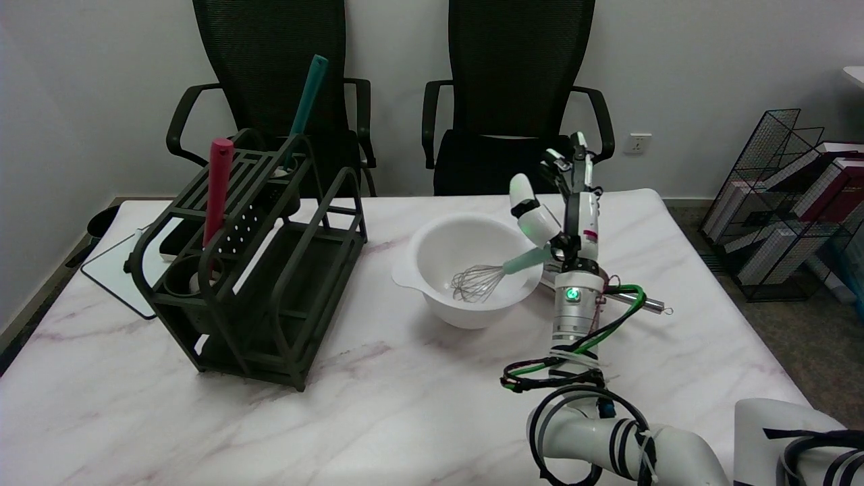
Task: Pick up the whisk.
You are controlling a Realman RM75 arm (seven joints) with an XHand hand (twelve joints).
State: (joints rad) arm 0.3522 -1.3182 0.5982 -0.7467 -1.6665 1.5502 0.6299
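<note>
The whisk (pixel 487 275) lies in the white bowl (pixel 432 253). Its wire head rests on the bowl's floor and its pale green handle (pixel 526 260) leans over the right rim. My right hand (pixel 565 202) stands just right of the bowl, with its fingers pointing up and its thumb (pixel 530 212) spread out over the rim. Nothing is held between them. The handle's outer end reaches the base of the hand, and I cannot tell whether they touch.
A dark green rack (pixel 270 283) stands at the left with a red-handled tool (pixel 217 189) and a teal-handled tool (pixel 307 101) upright in it. A metal strainer handle (pixel 638 302) lies behind my forearm. Two black chairs (pixel 513 101) stand beyond the table's far edge.
</note>
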